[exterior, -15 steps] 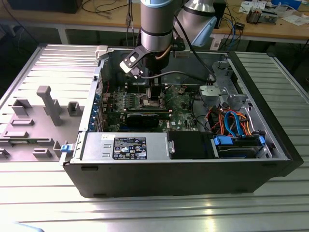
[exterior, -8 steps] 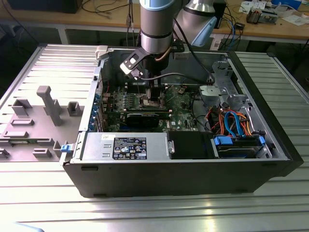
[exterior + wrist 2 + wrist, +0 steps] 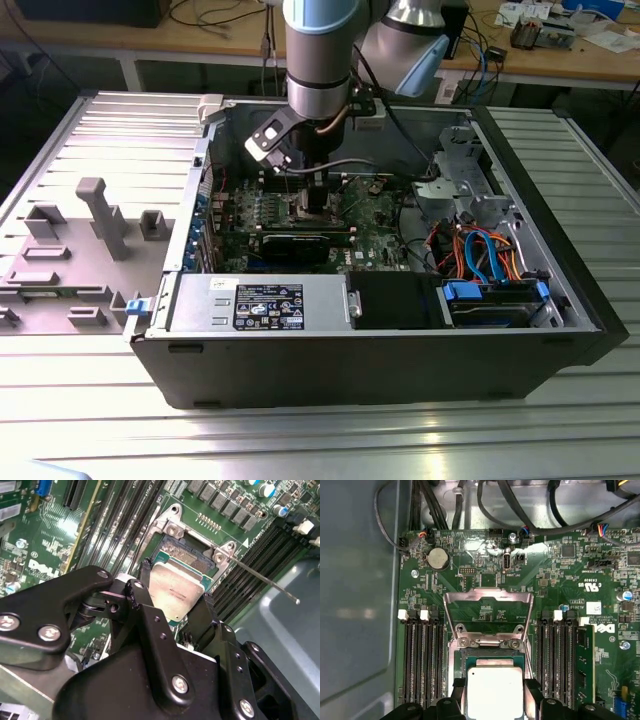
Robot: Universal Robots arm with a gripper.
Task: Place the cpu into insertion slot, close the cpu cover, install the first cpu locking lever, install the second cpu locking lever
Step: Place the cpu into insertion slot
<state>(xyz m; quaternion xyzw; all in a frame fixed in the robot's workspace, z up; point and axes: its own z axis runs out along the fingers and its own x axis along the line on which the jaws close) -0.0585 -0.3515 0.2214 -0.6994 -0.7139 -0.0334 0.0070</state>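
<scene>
The cpu (image 3: 495, 695) is a flat silver-grey square, and my gripper (image 3: 495, 687) is shut on it, one black finger (image 3: 458, 684) on each side. It sits over the insertion slot (image 3: 492, 656), whose dark far edge still shows beyond the chip; I cannot tell whether it is seated. In the second wrist view the cpu (image 3: 175, 592) covers part of the slot (image 3: 186, 555), between the fingertips of my gripper (image 3: 176, 587). The cpu cover (image 3: 487, 598) lies folded back open on the green board. A thin locking lever (image 3: 265, 580) sticks out, unlatched. In the exterior view my gripper (image 3: 315, 195) reaches down into the open computer case.
Memory slots (image 3: 420, 660) flank the socket on both sides. Black cables (image 3: 485, 500) run along the case wall. The power supply (image 3: 265, 300) and a drive bay with blue and orange cables (image 3: 490, 265) line the case (image 3: 380, 360) front. A grey fixture (image 3: 95, 215) stands on the exterior view's left.
</scene>
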